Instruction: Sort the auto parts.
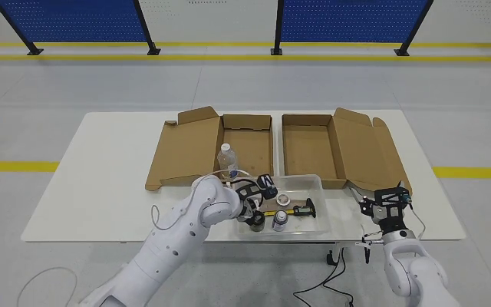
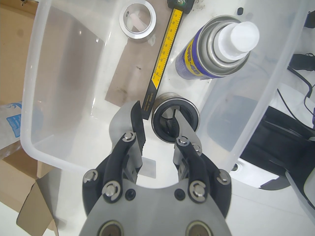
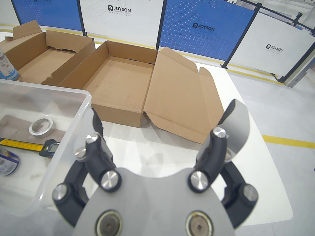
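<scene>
The fingers of the left gripper point(image 2: 156, 111) are held narrowly apart in the bin point(image 2: 34, 50): one is sunk in the bearing's point(image 2: 193, 116) bore, the other outside, by the caliper point(image 2: 165, 50). Contact cannot be told. The right gripper point(image 3: 164, 111) is spread wide, holding nothing, over the surface point(image 3: 172, 153).

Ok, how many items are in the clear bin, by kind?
Metal ring: 1
Digital caliper: 1
Spray can: 1
Black bearing: 1
Brown sheet: 1
Total: 5
</scene>
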